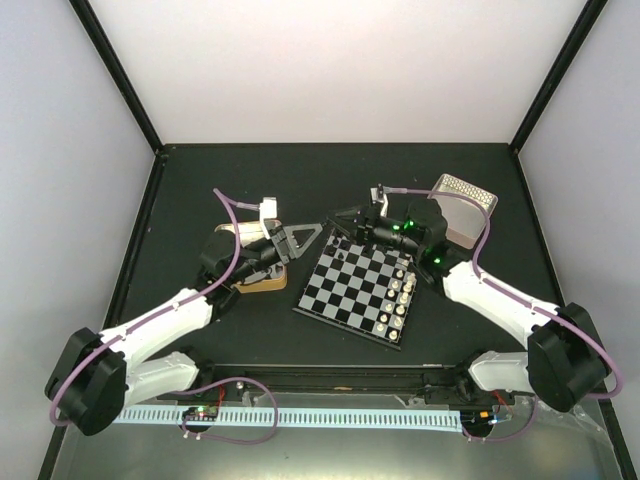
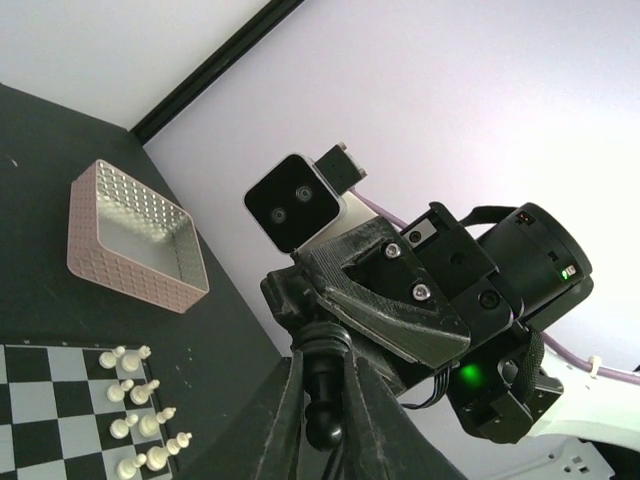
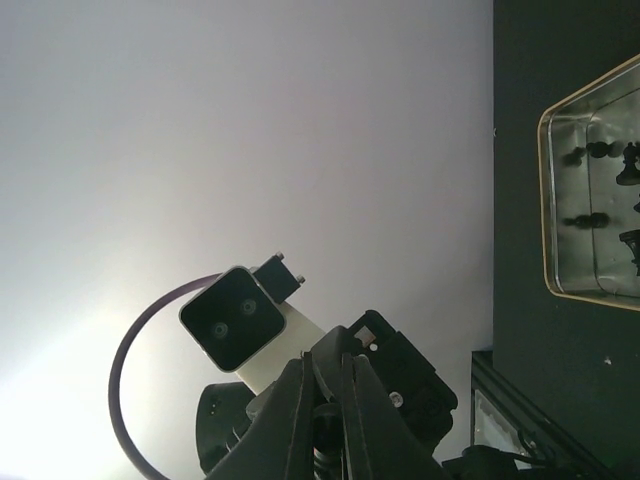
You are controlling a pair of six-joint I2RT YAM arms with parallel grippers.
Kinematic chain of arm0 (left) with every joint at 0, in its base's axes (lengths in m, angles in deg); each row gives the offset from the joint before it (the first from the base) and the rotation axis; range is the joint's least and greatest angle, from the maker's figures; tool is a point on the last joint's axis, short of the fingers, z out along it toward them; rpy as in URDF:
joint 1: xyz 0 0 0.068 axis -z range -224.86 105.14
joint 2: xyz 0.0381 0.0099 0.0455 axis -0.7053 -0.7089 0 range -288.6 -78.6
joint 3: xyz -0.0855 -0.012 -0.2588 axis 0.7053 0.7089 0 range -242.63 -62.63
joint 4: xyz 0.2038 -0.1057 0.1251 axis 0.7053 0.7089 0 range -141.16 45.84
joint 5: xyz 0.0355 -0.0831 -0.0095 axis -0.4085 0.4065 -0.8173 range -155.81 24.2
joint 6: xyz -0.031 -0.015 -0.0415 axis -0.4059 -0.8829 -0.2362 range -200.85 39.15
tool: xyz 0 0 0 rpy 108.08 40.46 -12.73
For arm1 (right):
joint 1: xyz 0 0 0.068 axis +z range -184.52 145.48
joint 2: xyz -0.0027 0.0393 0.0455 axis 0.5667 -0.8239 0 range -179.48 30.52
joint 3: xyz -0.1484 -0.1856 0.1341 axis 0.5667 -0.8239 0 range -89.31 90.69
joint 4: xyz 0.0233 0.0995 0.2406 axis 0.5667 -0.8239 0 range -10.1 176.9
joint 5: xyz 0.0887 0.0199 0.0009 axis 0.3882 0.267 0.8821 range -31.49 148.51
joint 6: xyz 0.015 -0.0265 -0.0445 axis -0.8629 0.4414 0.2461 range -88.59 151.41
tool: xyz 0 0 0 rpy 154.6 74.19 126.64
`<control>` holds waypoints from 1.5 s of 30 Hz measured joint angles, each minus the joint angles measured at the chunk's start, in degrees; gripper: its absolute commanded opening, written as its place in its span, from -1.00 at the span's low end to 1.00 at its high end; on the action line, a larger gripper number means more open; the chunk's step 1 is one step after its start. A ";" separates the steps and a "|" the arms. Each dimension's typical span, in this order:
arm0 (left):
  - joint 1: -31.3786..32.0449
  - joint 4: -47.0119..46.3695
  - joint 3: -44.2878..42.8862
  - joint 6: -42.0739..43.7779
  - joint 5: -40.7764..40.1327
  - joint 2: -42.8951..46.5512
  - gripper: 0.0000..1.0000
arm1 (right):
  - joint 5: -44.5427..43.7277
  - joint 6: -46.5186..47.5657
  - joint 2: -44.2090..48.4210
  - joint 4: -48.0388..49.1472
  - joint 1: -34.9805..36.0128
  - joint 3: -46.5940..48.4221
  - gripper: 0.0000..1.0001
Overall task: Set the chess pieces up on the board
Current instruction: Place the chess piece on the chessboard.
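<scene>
Facing tip to tip just beyond the far left corner of the board [image 1: 340,295], which lies mid-bench, the left claw [image 1: 318,232] is clamped on a black chess piece [image 2: 323,400], while the right claw [image 3: 327,362] has its jaws parted around the same piece. Other black pieces [image 3: 600,150] lie in the gold-rimmed tin [image 3: 546,200].

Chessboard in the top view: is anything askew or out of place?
Yes. The small black-and-grey checkered chessboard lies turned at an angle to the edges of the dark table. Its small white pieces stand in rows along its right side.
</scene>
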 measured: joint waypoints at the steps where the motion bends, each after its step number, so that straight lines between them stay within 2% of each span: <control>1: 0.00 0.33 0.00 0.09 -0.24 0.22 -0.86 | -0.02 0.00 0.00 -0.02 -0.09 0.00 -0.91; 3: 0.00 0.87 0.02 0.35 -0.70 0.68 -0.96 | 0.02 0.02 0.00 -0.07 -0.22 0.00 -0.91; 8: 0.07 2.91 0.00 1.20 -1.73 1.53 -0.97 | -0.46 2.27 0.24 -1.97 -0.20 0.00 -0.91; 11: 0.07 5.79 -0.04 2.27 -2.69 2.10 -0.97 | -3.10 7.30 1.81 -7.37 -0.22 0.13 -0.91; 14: 0.04 11.74 -0.37 4.50 -4.46 3.58 -0.97 | -8.61 16.46 4.33 -16.46 -0.20 1.84 -0.91; 17: 0.04 20.74 -1.99 7.63 -6.91 5.20 -0.97 | -18.21 29.59 7.76 -25.77 -0.15 3.89 -0.92; 20: 0.04 28.37 -3.80 10.99 -8.85 6.14 -0.97 | -25.66 39.15 9.73 -30.18 0.39 3.45 -0.92; 24: 0.04 35.76 -5.42 14.56 -10.36 6.51 -0.97 | -34.56 49.94 9.94 -32.96 2.45 -1.70 -0.92; 31: 0.04 41.24 -5.77 16.76 -10.60 6.51 -0.97 | -43.63 57.24 3.19 -35.06 9.97 -7.15 -0.92; 36: 0.04 42.66 -5.79 16.92 -10.60 6.51 -0.97 | -46.99 58.62 -3.43 -33.40 14.43 -5.99 -0.92; 45: -0.13 47.10 -5.79 17.66 -13.11 6.71 -0.97 | -49.44 61.18 -15.91 -28.48 18.10 -0.48 -0.92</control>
